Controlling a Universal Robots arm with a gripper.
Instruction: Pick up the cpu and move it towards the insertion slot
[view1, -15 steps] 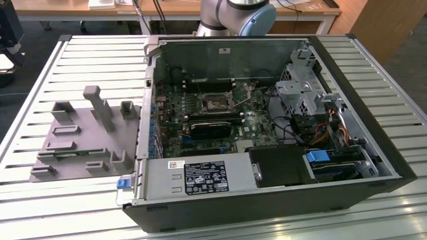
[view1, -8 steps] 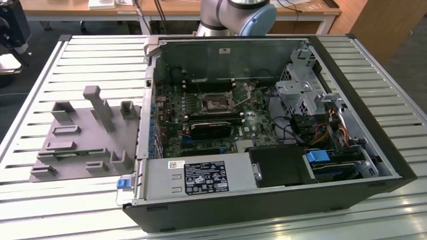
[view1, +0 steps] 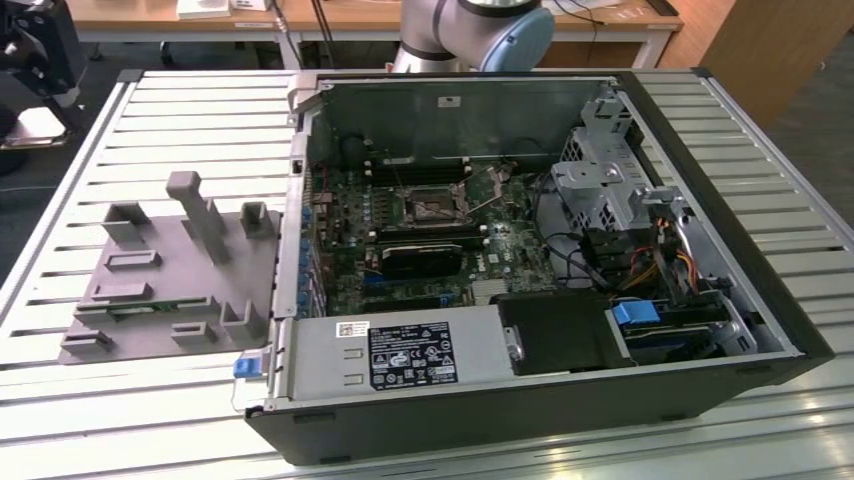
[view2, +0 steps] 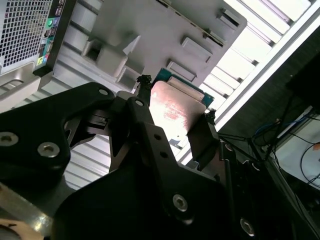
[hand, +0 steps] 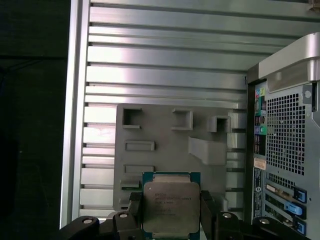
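Note:
The cpu (hand: 170, 205) is a flat square chip with a pale silver top and a green rim. It sits between my two black fingers (hand: 134, 210), and my gripper (hand: 170, 214) is shut on it. I hold it in the air above the grey plastic tray (hand: 165, 145), beside the computer case's back panel (hand: 287, 150). In the second wrist view the cpu (view2: 175, 107) gleams between the same fingertips (view2: 143, 95) of the gripper (view2: 175, 114). The insertion slot (view1: 430, 205) is the square metal-framed socket on the motherboard inside the open case.
The grey tray (view1: 174, 270) with its raised blocks lies on the slatted metal table (view1: 187, 110), on the exterior view's left of the case. A black heatsink (view1: 420, 262), a drive cage (view1: 607, 190), cables and a power supply (view1: 400, 358) surround the socket. The arm's base (view1: 474, 30) stands behind the case.

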